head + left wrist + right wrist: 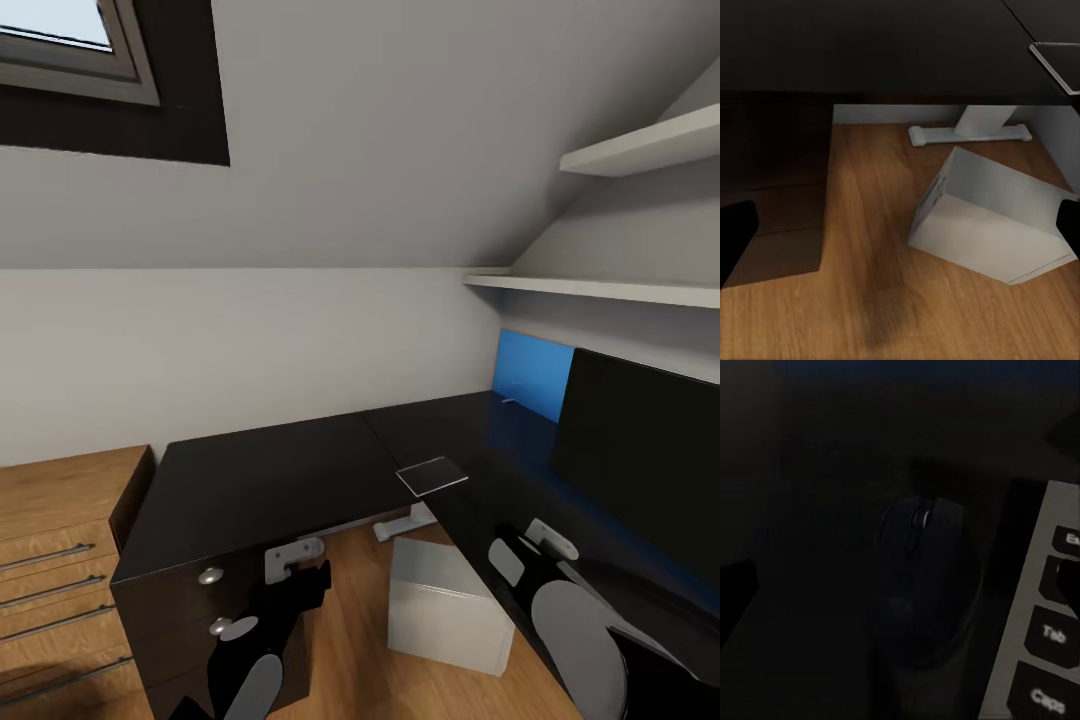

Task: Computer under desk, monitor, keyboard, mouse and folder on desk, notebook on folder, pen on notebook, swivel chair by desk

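The black desk wraps round the corner, with the dark notebook lying flat at its bend. On the right wing stands the monitor. Behind it a blue panel stands upright against the wall. The grey computer sits on the floor by the desk. My left gripper hangs open above the floor beside the computer. My right gripper is open over the black mouse, its fingers on either side, with the keyboard beside it. The swivel chair and the pen are out of view.
A light wood cabinet with bar handles stands left of the desk's dark drawer pedestal. The white desk foot rests on the wood floor behind the computer. Two white shelves hang above the right wing.
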You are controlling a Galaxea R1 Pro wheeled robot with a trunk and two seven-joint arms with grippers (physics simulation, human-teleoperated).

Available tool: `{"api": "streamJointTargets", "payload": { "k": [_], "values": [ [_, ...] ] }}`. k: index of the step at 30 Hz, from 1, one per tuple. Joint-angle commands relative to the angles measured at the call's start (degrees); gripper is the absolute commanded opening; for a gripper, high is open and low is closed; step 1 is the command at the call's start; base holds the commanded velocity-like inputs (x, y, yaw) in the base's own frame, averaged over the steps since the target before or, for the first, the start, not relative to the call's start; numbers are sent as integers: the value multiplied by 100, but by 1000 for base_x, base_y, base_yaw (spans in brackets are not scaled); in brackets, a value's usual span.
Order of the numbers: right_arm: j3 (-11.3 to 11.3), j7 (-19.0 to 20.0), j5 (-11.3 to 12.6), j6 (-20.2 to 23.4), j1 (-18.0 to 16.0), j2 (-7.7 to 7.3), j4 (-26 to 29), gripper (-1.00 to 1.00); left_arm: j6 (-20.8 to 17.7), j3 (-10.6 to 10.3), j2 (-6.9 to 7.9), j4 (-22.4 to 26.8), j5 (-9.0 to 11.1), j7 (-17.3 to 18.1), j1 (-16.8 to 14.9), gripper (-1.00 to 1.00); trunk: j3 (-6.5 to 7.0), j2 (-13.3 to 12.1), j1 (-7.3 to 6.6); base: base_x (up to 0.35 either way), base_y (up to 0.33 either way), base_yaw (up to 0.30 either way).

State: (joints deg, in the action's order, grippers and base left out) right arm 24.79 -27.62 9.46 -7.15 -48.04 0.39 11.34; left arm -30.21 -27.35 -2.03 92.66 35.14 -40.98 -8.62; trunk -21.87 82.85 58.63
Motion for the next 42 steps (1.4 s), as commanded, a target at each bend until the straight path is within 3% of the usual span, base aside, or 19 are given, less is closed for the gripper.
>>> {"api": "streamJointTargets", "payload": {
  "k": [1, 10, 42],
  "values": [
    [-18, -12, 59, -40, -4, 5, 0, 100, -11, -6, 1, 7, 45, -50, -5, 100, -7, 4, 0, 0, 0, 88],
    [-18, -6, -84, -134, 2, 221, -9, 100, -11, 6, 1, -80, 38, -47, -3, 100, -7, 4, 0, 0, 0, 258],
    [-27, -19, -185, -126, -1, 222, 78, 100, -11, -25, 1, -90, 34, -50, -4, 100, -7, 4, 0, 0, 0, 255]
  ]
}}
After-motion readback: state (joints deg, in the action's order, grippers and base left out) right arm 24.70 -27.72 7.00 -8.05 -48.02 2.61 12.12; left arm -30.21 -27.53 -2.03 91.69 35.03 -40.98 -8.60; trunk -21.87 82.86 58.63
